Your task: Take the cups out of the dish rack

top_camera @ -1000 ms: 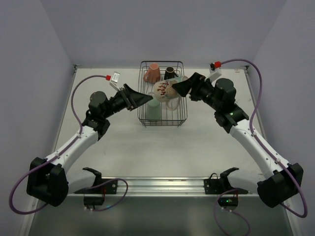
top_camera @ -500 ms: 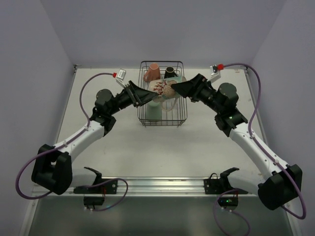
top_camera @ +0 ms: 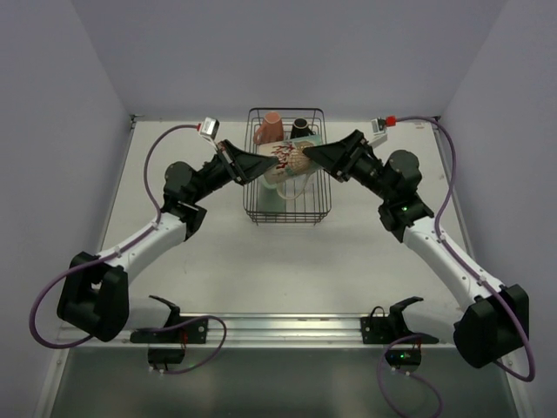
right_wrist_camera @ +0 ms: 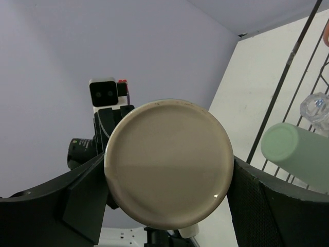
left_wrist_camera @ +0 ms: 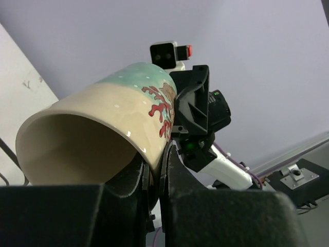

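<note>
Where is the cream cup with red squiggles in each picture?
Top external: the cream cup hangs above the dish rack, upper middle.
Left wrist: cup fills the left side, mouth showing.
Right wrist: cup's round bottom, centre.
Landmark: dish rack wires, top and right wrist views.

From above, the fingertips of the left gripper [top_camera: 266,167] and right gripper [top_camera: 310,157] cover the cup's ends, and the cup covers much of the rack [top_camera: 287,220]. The tumbler [top_camera: 272,184] beneath it shows only in part. In the left wrist view, the gripper's own fingers [left_wrist_camera: 123,206] are a dark blur cut by the bottom edge, and the cup's base is hidden. In the right wrist view, that base hides most of the left gripper, and the tumbler and a glass [right_wrist_camera: 318,108] are cut by the right edge.
</note>
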Motion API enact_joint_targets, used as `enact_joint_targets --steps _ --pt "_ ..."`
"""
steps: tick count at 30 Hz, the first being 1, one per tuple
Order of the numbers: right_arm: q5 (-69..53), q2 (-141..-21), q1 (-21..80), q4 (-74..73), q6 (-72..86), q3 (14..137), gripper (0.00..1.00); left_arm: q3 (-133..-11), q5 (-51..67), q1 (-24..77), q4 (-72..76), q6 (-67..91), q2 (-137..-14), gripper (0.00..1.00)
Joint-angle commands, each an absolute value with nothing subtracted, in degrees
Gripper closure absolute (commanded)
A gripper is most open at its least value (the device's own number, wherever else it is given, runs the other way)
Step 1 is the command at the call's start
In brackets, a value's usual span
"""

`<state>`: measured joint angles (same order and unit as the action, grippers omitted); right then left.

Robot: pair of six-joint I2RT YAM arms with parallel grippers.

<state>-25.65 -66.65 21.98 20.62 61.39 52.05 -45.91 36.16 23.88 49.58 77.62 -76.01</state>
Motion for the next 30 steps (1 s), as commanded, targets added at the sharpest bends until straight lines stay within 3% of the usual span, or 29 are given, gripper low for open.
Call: enact_joint_targets --steps 1,5,8,9,11,12,13,30 --pt "-26.2 -66.4 21.8 30.0 61.7 52.6 0.84 -46.6 36.4 24.3 51.8 75.9 -75.5 1.00" --pt "-27.0 -67.8 21.7 31.1 62.3 51.9 0.75 -46.6 35.9 24.3 51.8 75.6 -75.1 1.00" --pt "-28.1 -69.3 21.8 32.2 62.8 50.9 0.51 -47.0 35.2 24.3 50.0 73.8 -73.9 1.00" --pt "-28.3 -70.0 21.7 32.7 63.2 50.5 0.36 -47.3 35.2 24.3 49.1 73.1 -73.1 1.00" --pt "-28.7 -70.7 21.7 33.8 63.5 50.1 0.21 -48.0 34.2 24.3 45.5 70.7 -72.4 1.00" --pt "-29.3 -70.9 21.7 33.8 63.5 50.2 0.09 -48.2 33.8 24.3 44.4 70.0 -71.7 1.00" --pt "-29.2 -71.2 21.7 33.8 63.5 50.2 0.04 -48.4 33.2 24.3 42.6 68.7 -71.3 1.00" --pt "-28.0 -67.9 20.7 33.6 61.2 48.2 0.01 -53.5 28.2 23.6 30.5 60.5 -67.9 1.00"
